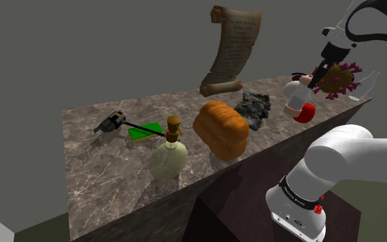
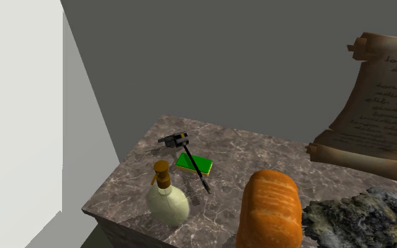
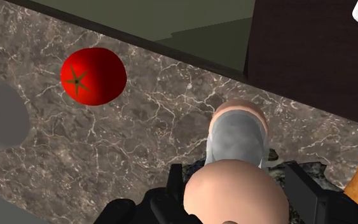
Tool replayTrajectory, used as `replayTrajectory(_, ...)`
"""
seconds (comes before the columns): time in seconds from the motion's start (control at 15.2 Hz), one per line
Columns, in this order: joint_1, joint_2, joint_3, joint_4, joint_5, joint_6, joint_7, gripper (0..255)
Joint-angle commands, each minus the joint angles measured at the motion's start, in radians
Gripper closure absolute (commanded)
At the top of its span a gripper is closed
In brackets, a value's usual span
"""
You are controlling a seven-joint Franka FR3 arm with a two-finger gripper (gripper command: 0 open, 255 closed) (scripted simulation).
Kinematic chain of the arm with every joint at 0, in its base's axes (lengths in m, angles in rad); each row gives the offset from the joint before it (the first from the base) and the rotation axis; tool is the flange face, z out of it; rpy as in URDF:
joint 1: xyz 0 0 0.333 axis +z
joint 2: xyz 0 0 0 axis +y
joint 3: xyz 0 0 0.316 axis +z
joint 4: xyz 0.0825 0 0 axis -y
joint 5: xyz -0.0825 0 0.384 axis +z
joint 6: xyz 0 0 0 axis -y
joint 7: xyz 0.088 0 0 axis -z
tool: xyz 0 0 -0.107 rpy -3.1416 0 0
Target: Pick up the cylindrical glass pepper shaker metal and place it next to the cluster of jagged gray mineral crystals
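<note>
- Pink-capped and clear-bodied, the shaker (image 3: 238, 137) is clasped between my two black fingers (image 3: 175, 188); my gripper (image 1: 311, 81) is drawn in narrow on it, near its upper cap.
- In the shoulder view the shaker is at the upper right of the frame, just above the tomato (image 1: 306, 112) and beside a spiky ball (image 1: 337, 78). It looks lifted, but I cannot tell whether its lower end touches the counter (image 1: 116, 165).
- The crystals (image 1: 253, 108) lie to its left, near the middle of that frame, between the loaf (image 1: 220, 129) and the shaker. There is a strip of bare counter on the shaker's side.
- Done, as I judge it: the grasp is made, and the pick is made or nearly so.
- Left to do: carry the shaker leftward across the frame to the crystals, set it upright on the bare counter just beside them, let go and back away.
- The loaf crowds the crystals' left side and the scroll (image 1: 231, 48) stands behind them, so the side nearest the tomato seems the place to set it down.
- The bottle (image 1: 169, 157), green pad (image 1: 147, 130) and dark tool (image 1: 109, 122) at the frame's left are well apart from all this.
</note>
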Motion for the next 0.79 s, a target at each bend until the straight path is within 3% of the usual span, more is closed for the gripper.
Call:
replayTrajectory(0.0, -0.006, -0.006, -0.013, -0.029, -0.013, 0.024, 0.003, 255)
replayTrajectory(0.73, -0.032, -0.016, -0.08, -0.169, -0.08, 0.153, 0.027, 255)
